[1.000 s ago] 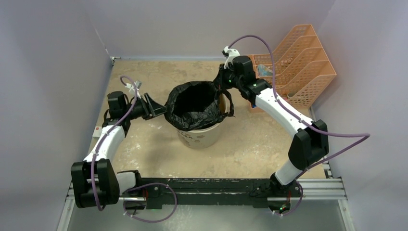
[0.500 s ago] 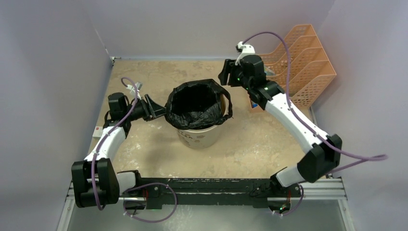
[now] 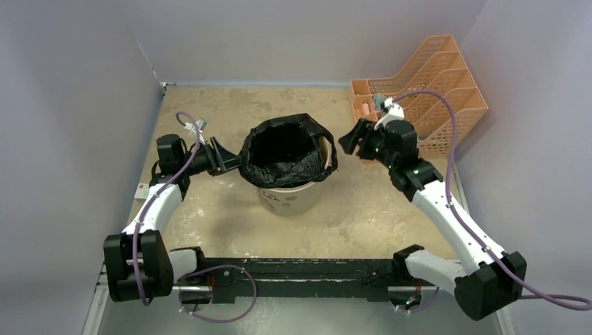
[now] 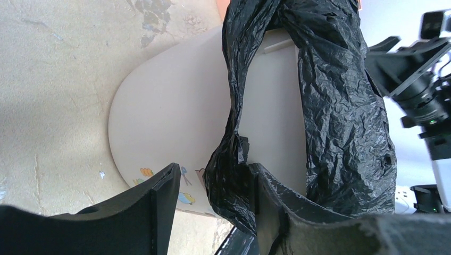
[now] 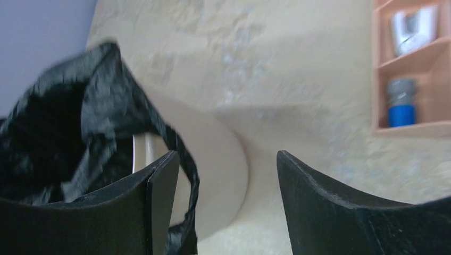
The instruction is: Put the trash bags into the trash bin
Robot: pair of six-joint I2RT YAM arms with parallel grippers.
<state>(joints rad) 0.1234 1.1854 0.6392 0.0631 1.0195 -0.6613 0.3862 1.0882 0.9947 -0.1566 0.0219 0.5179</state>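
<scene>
The cream trash bin (image 3: 290, 199) stands mid-table with the black trash bag (image 3: 279, 150) lining it, its rim folded over the top. A loop handle (image 3: 334, 157) hangs loose down the bin's right side. My left gripper (image 3: 229, 159) sits at the bag's left edge. In the left wrist view a fold of the bag (image 4: 231, 175) hangs between the half-open jaws of this gripper (image 4: 213, 170), lying against one finger with a gap to the other. My right gripper (image 3: 349, 142) hovers to the right of the bin, apart from it. It (image 5: 227, 156) is open and holds nothing; beyond it are the bin (image 5: 223, 164) and the bag (image 5: 53, 133).
An orange mesh organiser (image 3: 426, 91) stands at the back right, close behind my right arm, with a blue item (image 5: 402, 109) on a shelf. Purple walls close in the table on three sides. A small white tag (image 3: 139, 188) lies by the left wall.
My right gripper has opened, let go of the bag's handle at the bin's far right rim and drawn back to the right and nearer. The left arm has not moved.
</scene>
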